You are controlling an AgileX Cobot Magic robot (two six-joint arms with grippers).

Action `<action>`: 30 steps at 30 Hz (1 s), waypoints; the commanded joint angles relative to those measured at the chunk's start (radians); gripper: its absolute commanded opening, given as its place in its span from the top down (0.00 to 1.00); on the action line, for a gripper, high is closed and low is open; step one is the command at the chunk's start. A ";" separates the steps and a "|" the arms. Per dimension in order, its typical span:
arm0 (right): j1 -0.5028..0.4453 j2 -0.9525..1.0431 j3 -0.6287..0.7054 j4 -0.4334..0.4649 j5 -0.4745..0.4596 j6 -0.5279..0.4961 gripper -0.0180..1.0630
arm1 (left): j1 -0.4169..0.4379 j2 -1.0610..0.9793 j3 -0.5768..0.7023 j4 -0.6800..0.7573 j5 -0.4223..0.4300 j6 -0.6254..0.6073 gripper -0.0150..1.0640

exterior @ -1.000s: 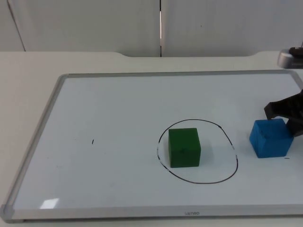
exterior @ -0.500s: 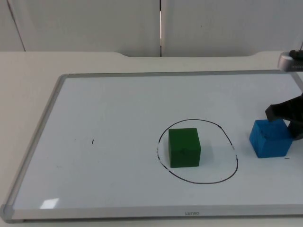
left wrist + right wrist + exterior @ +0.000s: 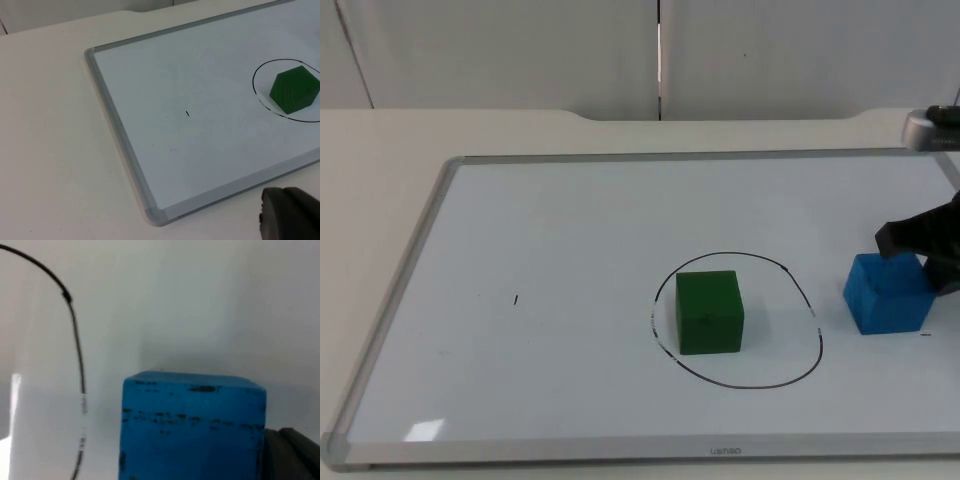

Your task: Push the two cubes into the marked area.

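I am seeing the right gripper at the right edge of the whiteboard, low over the board and just behind the blue cube, on its far right side. One black finger seems to be touching the far top edge of this cube, but I cannot tell if the fingers are open or closed, because a part of the gripper is going out of the top view. In the right wrist view the blue cube is sitting very close in front of the camera, with a dark fingertip just beside its corner.

The blue cube is lying outside the marked area, a black hand-drawn circle, a little to the right of its line. The green cube is standing inside the circle, toward its left part, close to the line but not crossing it. The two cubes are well apart.

The left arm is waiting off the board, over the worktop near the near left corner of the whiteboard. The left gripper is showing as a dark tip in its wrist view, and I cannot tell the state of its fingers. From there I am seeing the green cube inside the circle.
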State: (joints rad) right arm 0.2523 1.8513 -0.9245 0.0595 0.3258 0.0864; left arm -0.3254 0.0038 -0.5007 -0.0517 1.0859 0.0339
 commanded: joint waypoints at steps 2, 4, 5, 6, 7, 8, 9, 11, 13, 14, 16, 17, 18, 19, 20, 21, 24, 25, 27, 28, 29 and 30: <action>0.042 -0.003 0.006 0.002 -0.044 0.002 0.98 | 0.003 -0.004 0.006 -0.007 -0.010 -0.004 0.99; 0.056 -0.003 0.006 0.002 -0.061 0.008 0.98 | 0.003 -0.004 0.006 -0.005 -0.010 -0.004 0.99; 0.067 -0.003 0.006 0.002 -0.068 0.015 0.98 | 0.003 -0.004 0.006 -0.005 -0.010 -0.004 0.99; 0.074 -0.003 0.006 0.002 -0.070 0.023 0.98 | 0.003 -0.004 0.006 -0.005 -0.010 -0.004 0.99; 0.078 -0.003 0.006 0.004 -0.072 0.021 0.98 | 0.003 -0.004 0.006 -0.005 -0.010 -0.004 0.99; 0.081 -0.003 0.006 0.004 -0.072 0.021 0.98 | 0.003 -0.004 0.006 -0.005 -0.010 -0.004 0.99; 0.081 -0.003 0.006 0.004 -0.072 0.021 0.98 | 0.003 -0.004 0.006 -0.005 -0.010 -0.004 0.99; 0.081 -0.003 0.006 0.004 -0.069 0.023 0.98 | 0.003 -0.004 0.006 -0.005 -0.010 -0.004 0.99; 0.081 -0.003 0.006 0.004 -0.070 0.026 0.98 | 0.003 -0.004 0.006 -0.005 -0.010 -0.004 0.99; 0.081 -0.003 0.006 0.004 -0.070 0.026 0.98 | 0.003 -0.004 0.006 -0.005 -0.010 -0.004 0.99; 0.081 -0.003 0.006 0.006 -0.068 0.028 0.98 | 0.003 -0.004 0.006 -0.005 -0.010 -0.004 0.99; 0.081 -0.003 0.006 0.006 -0.067 0.033 0.98 | 0.003 -0.004 0.006 -0.005 -0.010 -0.004 0.99; 0.081 -0.003 0.006 0.006 -0.065 0.034 0.98 | 0.003 -0.004 0.006 -0.005 -0.010 -0.004 0.99; 0.081 -0.003 0.006 0.008 -0.065 0.037 0.98 | 0.003 -0.004 0.006 -0.005 -0.010 -0.004 0.99; 0.081 -0.003 0.006 0.008 -0.065 0.037 0.98 | 0.003 -0.004 0.006 -0.005 -0.010 -0.004 0.99; 0.083 -0.003 0.006 0.021 -0.063 0.037 0.98 | 0.003 -0.004 0.006 -0.005 -0.010 -0.004 0.99; 0.095 -0.003 0.006 0.025 -0.063 0.037 0.98 | 0.003 -0.004 0.006 -0.005 -0.010 -0.004 0.99; 0.095 -0.003 0.006 0.025 -0.063 0.037 0.98 | 0.003 -0.004 0.006 -0.005 -0.010 -0.004 0.99; 0.110 -0.003 0.006 0.025 -0.068 0.037 0.98 | 0.003 -0.004 0.006 -0.005 -0.010 -0.004 0.99; 0.118 -0.003 0.006 0.025 -0.073 0.037 0.98 | 0.003 -0.004 0.006 -0.005 -0.010 -0.004 0.99; 0.118 -0.003 0.006 0.025 -0.073 0.037 0.98 | 0.003 -0.004 0.006 -0.005 -0.010 -0.004 0.99; 0.121 -0.003 0.006 0.025 -0.078 0.039 0.98 | 0.003 -0.004 0.006 -0.005 -0.010 -0.004 0.99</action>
State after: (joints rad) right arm 0.3690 1.8513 -0.9245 0.0826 0.2633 0.1243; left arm -0.3254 0.0038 -0.5007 -0.0517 1.0859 0.0320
